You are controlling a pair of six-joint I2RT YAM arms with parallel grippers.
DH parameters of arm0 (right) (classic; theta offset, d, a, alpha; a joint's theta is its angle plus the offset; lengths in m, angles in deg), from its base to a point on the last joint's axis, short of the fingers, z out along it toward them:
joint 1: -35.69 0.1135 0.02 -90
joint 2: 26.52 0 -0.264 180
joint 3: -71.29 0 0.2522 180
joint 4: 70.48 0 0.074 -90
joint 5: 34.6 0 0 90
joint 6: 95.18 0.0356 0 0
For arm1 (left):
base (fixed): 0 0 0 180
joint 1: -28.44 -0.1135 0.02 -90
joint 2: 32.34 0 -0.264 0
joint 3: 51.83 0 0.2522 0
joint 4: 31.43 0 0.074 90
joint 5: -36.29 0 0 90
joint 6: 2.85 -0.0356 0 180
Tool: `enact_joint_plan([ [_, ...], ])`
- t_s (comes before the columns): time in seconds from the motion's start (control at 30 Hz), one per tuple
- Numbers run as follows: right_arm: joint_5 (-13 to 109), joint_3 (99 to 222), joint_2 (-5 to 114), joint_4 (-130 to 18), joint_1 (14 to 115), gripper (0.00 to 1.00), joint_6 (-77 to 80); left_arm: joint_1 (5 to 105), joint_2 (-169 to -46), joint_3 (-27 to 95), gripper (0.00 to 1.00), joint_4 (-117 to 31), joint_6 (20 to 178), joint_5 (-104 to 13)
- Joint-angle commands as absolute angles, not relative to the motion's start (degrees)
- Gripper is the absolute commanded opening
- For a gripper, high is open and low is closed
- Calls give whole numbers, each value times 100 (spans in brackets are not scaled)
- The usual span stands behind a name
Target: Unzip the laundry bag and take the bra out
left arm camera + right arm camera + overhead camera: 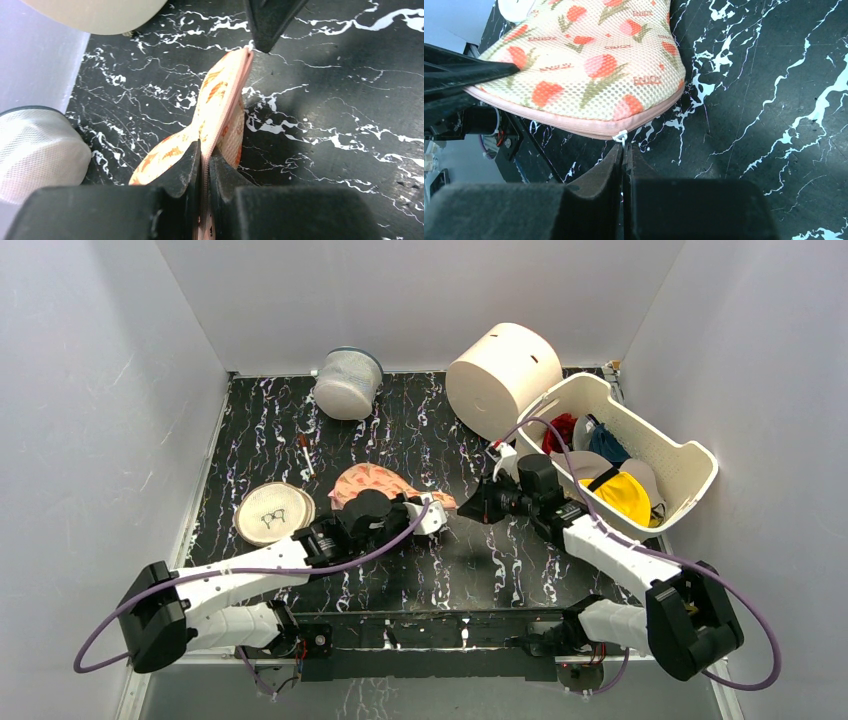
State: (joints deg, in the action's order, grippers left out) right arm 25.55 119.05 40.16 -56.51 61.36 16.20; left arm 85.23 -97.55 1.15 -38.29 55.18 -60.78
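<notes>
The laundry bag is salmon-orange mesh with red and green flower motifs and lies at the table's middle. In the left wrist view the bag stands on edge with its pink zip seam uppermost. My left gripper is shut on that zipped edge. My right gripper is shut on the white zip pull at the bag's end. The zip looks closed along its visible length. The bra is hidden.
A grey-white mesh cylinder stands at the back. A big beige cylinder and a white basket of coloured garments stand at the back right. A round beige disc with a glasses drawing lies left. A small brush lies nearby.
</notes>
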Motion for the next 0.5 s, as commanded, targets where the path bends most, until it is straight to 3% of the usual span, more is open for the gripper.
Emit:
enact_joint_plan([
  [0.0, 2477, 12174, 4177, -5703, 6046, 0, 1404, 8509, -9298, -23, 0, -3317, 5362, -6737],
  [0.47, 2424, 12312, 4839, -5997, 6043, 0, 1356, 8509, -8646, -317, 0, -2935, 5305, -6752],
])
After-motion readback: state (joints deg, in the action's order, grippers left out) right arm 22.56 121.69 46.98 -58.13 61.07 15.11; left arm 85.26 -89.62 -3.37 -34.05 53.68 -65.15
